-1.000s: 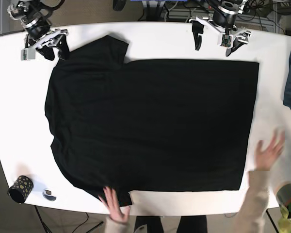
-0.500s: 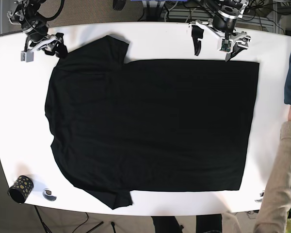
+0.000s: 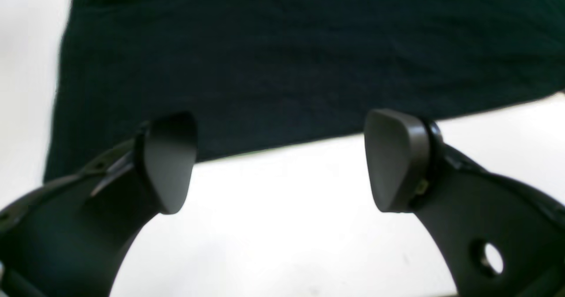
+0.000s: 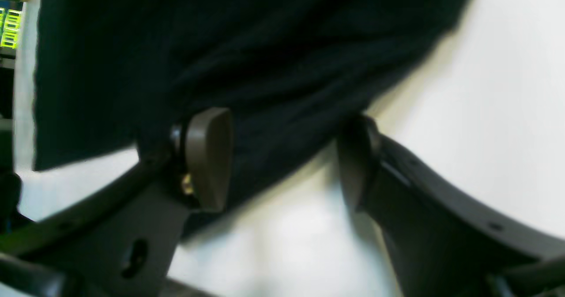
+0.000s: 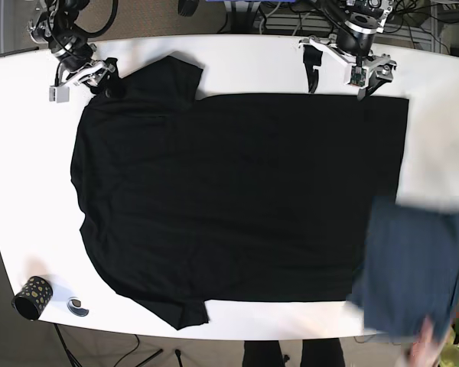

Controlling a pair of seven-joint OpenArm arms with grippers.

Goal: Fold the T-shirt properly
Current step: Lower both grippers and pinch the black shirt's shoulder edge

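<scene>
T-shirt [image 5: 237, 199] is spread flat on the white table [image 5: 245, 65], black, taking up most of the surface, with one sleeve poking up toward the far edge and the other down at the near edge. No fold in it yet, so I'd say we're right at the start: both arms lining up for the first grab.

Left pincer [image 5: 344, 65] sits at the far edge just above the straight hem, released, pads wide apart over bare table with the hem edge right in front of them in the wrist view [image 3: 278, 160]. Right pincer [image 5: 83, 76] is over by the shoulder and sleeve corner, also released, and its wrist view shows fabric already between the spread pads [image 4: 282, 160], nothing pinched yet.

Next move, as I read it: both need to drop onto the far edge of the cloth, clench on it, then lift and carry it toward the near side.

Heads up, a blurry dark blue cloth [image 5: 409, 267] overlaps the shirt's near corner with a person's hand [image 5: 424, 340] on it; it could get in the way.
</scene>
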